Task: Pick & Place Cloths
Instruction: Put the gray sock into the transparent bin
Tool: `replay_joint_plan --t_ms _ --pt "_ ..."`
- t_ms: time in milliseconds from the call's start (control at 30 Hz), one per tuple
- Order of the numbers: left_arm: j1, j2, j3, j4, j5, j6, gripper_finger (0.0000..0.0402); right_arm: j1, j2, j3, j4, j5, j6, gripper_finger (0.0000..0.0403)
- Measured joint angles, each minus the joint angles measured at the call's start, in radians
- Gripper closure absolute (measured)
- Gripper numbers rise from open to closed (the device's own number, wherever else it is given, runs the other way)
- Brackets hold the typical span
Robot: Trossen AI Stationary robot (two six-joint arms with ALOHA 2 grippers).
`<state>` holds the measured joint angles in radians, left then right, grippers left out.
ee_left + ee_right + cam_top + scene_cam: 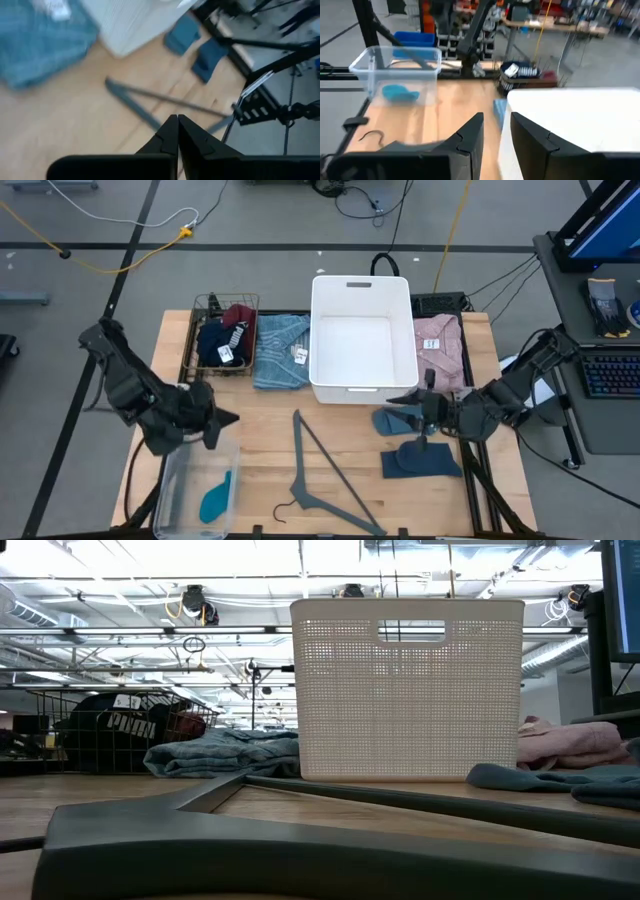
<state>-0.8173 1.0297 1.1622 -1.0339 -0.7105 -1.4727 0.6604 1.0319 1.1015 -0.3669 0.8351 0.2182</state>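
Observation:
A teal cloth point(218, 495) lies in the clear bin point(172, 498) at the near left. My left gripper point(232, 418) hovers shut and empty above that bin's far edge; its own view shows the fingertips point(177, 132) together. Two slate-blue cloths point(393, 422) point(421, 463) lie flat on the table near the right edge. My right gripper point(398, 401) hangs over them, pointing toward the table's left, with its fingers apart and nothing between them point(497, 135). Navy and maroon cloths point(226, 332) fill a wire basket. A folded blue cloth point(280, 350) and a pink one point(440, 345) lie flat beside the white bin.
A white plastic bin point(330, 330) stands at the far middle, with nothing showing inside it. A grey clothes hanger point(320, 480) lies flat across the table's near middle. The wire basket point(203, 308) sits at the far left. Bare wood shows between the hanger and the white bin.

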Motion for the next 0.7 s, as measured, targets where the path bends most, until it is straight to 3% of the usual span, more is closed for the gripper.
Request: replay_joint_plan --t_ms 233,433,600,700 --pt "0.086 -0.043 0.000 0.198 -0.049 0.376 0.0399 0.025 0.000 0.000 -0.202 -0.047 0.327 0.0314" --pt "0.145 -0.057 0.000 0.315 -0.046 0.594 0.0388 0.008 0.000 0.000 -0.404 -0.293 0.629 0.0314" --pt "0.195 -0.060 0.000 0.331 -0.009 0.664 0.0399 -0.027 0.000 0.000 -0.658 -0.541 0.987 0.0314" --pt "0.223 -0.060 0.000 0.332 0.015 0.685 0.0392 -0.038 0.000 0.000 -0.822 -0.624 1.169 0.0314"
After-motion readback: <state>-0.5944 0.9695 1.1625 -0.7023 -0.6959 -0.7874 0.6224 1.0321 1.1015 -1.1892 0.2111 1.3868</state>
